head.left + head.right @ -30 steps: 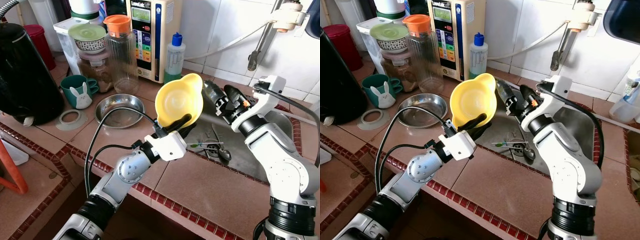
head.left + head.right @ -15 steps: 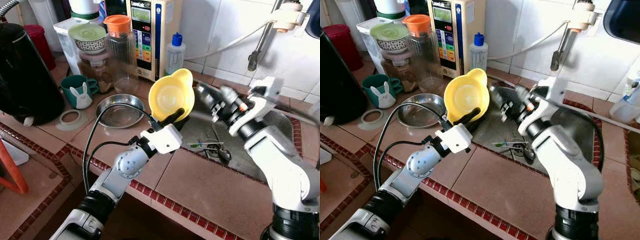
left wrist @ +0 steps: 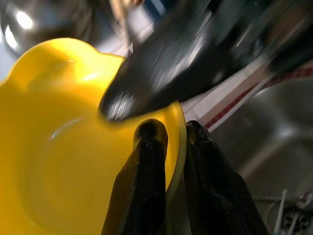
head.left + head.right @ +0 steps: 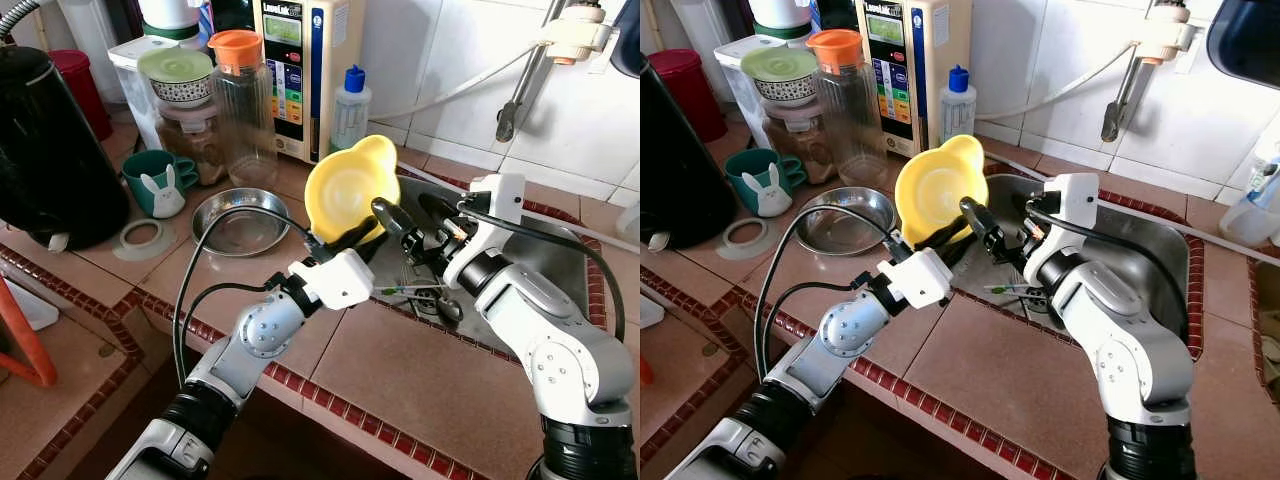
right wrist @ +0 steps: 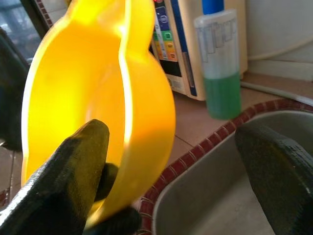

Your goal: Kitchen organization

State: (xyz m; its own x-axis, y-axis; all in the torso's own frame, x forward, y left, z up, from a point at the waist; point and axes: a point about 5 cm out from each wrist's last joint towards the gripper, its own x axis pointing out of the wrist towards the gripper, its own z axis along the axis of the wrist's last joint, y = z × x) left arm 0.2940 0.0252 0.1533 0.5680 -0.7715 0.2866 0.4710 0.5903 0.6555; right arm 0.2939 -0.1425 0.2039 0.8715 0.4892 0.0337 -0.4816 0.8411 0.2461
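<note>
Left hand (image 4: 362,238) pinches the rim of the yellow bowl (image 4: 348,190), one black finger inside and one outside, holding it tilted on edge in the air above the tiled table (image 4: 420,385), at the left edge of the steel sink (image 4: 1155,255). Right hand (image 4: 410,218) is spread wide, fingers apart, right beside the bowl; one finger (image 5: 58,181) sits at the bowl's lower rim and the other (image 5: 281,181) hangs over the sink basin (contact with the bowl can't be confirmed). Cutlery (image 4: 425,295) lies in the sink under the right hand. Left of the bowl on the table: steel dish (image 4: 238,220), teal mug with a rabbit (image 4: 158,182); behind it: clear jug with orange lid (image 4: 243,105), bottle of green liquid with a blue cap (image 4: 349,112), and a white appliance with a button panel (image 4: 300,75). Black kettle (image 4: 50,150) stands at far left.
</note>
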